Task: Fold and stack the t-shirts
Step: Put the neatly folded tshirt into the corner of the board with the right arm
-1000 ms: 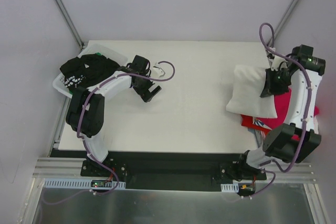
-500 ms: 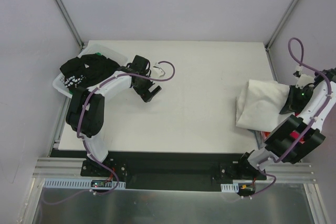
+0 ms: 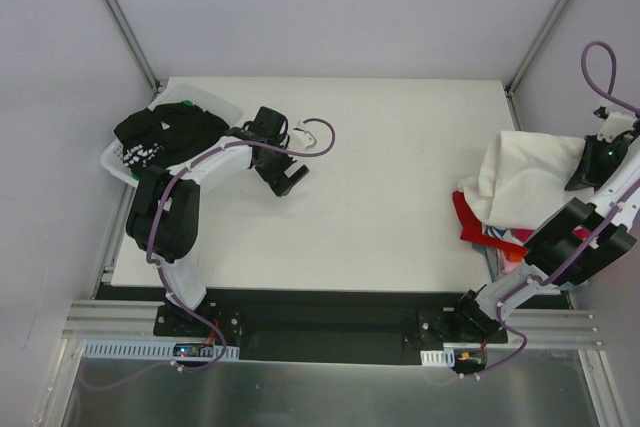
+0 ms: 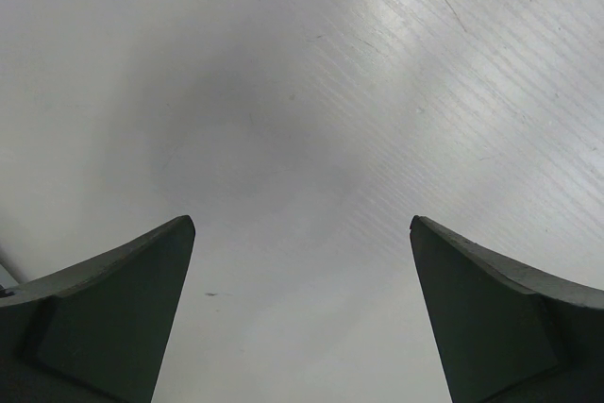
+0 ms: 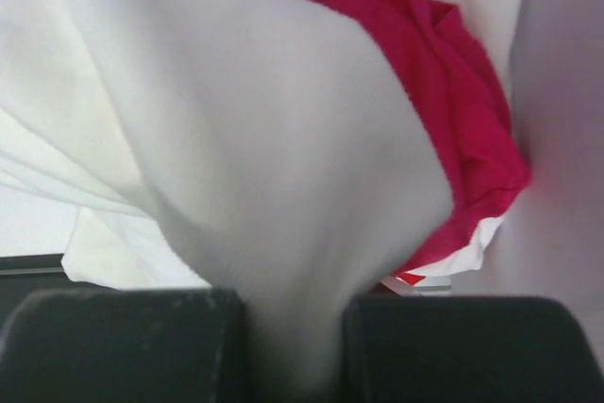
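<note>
My right gripper [image 3: 585,169] is shut on a white t-shirt [image 3: 530,179] and holds it over the stack at the table's right edge. In the right wrist view the white cloth [image 5: 264,186] runs down between the fingers [image 5: 123,342]. A magenta t-shirt [image 5: 444,92] lies under it there. A red t-shirt [image 3: 478,222] shows below the white one in the top view. My left gripper [image 3: 284,182] is open and empty over bare table [image 4: 302,139] at the left. A black t-shirt with white print [image 3: 160,132] lies in the basket.
A white plastic basket [image 3: 215,105] stands at the table's back left corner. The right wall is close beside my right arm. The table's front edge meets a black rail with both arm bases.
My right gripper has pulled the white t-shirt right toward the wall, baring the red shirt underneath. The left arm has barely moved.
</note>
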